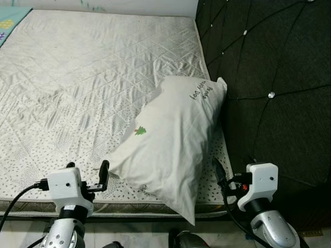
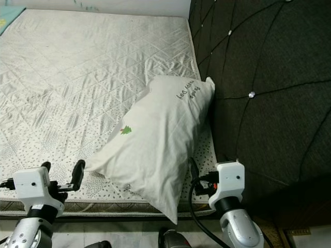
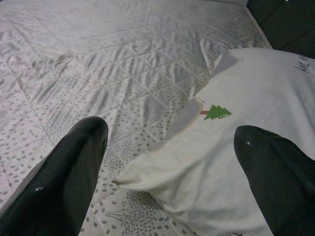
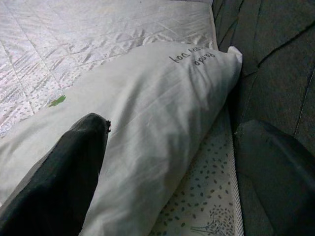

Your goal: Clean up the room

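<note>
A bare quilted mattress (image 1: pixel 77 82) fills most of the bedroom scene, with a dark tufted headboard (image 1: pixel 274 77) standing along one side of it. The one loose thing is a white pillow (image 1: pixel 173 142) with a small green tree print and a line of handwriting. It lies aslant near the headboard, its far corner touching the padding and its near corner hanging past the mattress edge.

The left hand (image 1: pixel 87 175) hovers just off the pillow's low outer corner, fingers (image 3: pixel 74 162) spread wide and holding nothing. The right hand (image 2: pixel 192 170) sits at the mattress edge between pillow and headboard, also wide and empty in its wrist view; whether one finger (image 4: pixel 64 182) already touches the pillowcase is hard to tell.

The likely step is squaring the pillow against the headboard. The risk is the overhanging corner: a push from the left hand alone could pivot the soft pillow and tip it off the edge onto the floor. A pinch of only the loose case fabric would let the filling sag and slip, and the right hand has little room beside the headboard.
</note>
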Controlling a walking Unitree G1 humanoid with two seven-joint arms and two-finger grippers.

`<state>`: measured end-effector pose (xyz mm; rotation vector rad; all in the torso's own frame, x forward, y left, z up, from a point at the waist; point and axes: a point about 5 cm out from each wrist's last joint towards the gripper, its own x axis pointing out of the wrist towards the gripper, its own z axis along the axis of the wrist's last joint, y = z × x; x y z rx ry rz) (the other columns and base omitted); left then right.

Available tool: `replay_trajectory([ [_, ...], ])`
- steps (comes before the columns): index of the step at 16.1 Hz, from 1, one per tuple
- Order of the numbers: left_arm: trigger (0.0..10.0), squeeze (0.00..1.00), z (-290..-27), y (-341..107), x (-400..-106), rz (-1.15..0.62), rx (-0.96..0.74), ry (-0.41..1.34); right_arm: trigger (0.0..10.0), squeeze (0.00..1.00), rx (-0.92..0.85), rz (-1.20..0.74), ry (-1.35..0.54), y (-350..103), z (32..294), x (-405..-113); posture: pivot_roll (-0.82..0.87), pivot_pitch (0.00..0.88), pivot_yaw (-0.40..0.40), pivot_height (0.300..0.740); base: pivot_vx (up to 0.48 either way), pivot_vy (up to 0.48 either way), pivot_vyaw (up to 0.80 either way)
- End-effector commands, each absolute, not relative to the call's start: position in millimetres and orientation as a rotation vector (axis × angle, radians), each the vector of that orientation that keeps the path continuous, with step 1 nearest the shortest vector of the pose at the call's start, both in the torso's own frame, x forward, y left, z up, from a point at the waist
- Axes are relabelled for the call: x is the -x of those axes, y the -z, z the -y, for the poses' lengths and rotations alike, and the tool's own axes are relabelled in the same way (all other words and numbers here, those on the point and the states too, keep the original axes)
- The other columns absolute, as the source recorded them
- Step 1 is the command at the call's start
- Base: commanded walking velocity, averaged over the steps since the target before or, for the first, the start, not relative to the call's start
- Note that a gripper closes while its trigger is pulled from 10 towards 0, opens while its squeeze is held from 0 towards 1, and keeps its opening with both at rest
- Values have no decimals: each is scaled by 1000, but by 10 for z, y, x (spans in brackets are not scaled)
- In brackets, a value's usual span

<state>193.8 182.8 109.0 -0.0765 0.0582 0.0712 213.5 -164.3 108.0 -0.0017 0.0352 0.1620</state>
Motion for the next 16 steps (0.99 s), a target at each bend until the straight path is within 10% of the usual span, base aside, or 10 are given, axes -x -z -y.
replay_trajectory([
  [1,10000,0,-1843,-1050,-1904,-88,74,-73,10000,0,3,-58,-145,-1048,1660,-2107,-36,245,-40,685,0,0,0],
  [16,10000,0,-1822,-1044,-1934,-93,79,-75,10000,0,-1,-59,-195,-1064,1635,-2152,-45,253,-51,587,0,0,0],
])
